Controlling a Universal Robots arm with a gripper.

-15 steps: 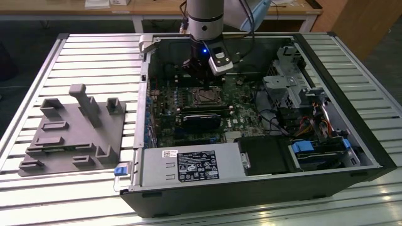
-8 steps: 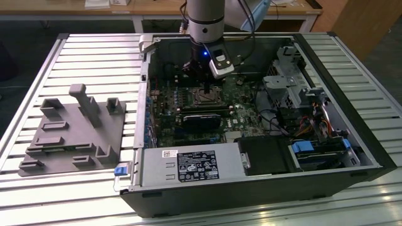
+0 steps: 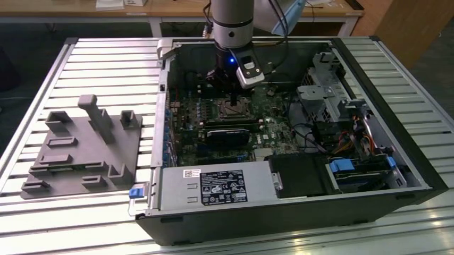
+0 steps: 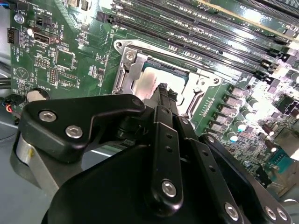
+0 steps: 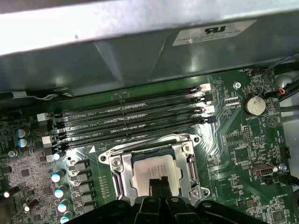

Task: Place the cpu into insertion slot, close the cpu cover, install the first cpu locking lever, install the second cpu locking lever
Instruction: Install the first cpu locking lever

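The arm is reaching straight down into the open computer case, which is lying on its side on a slatted metal table. Its gripper is hanging just above the insertion slot on the green motherboard. In both wrist views the fingertips are drawn together into a narrow dark tip with nothing between them, and that tip is sitting over the near edge of the cpu; whether it is actually touching the chip I cannot tell.

The cpu is lying flat inside the slot, its pale metal face showing through the square window of the cpu cover. In the second wrist view the cover is lying flat around the chip, with screws at its corners.

Seen in the first wrist view, the long black memory slots are running at 12 o'clock from the socket, a round coin battery is sitting at about 2 o'clock, and a cluster of capacitors is standing at 9 o'clock.

In the exterior view, a grey moulded fixture tray is resting on the table at 9 o'clock from the case, well apart from the gripper, and a black rectangular card is sitting at 6 o'clock just beside the socket.
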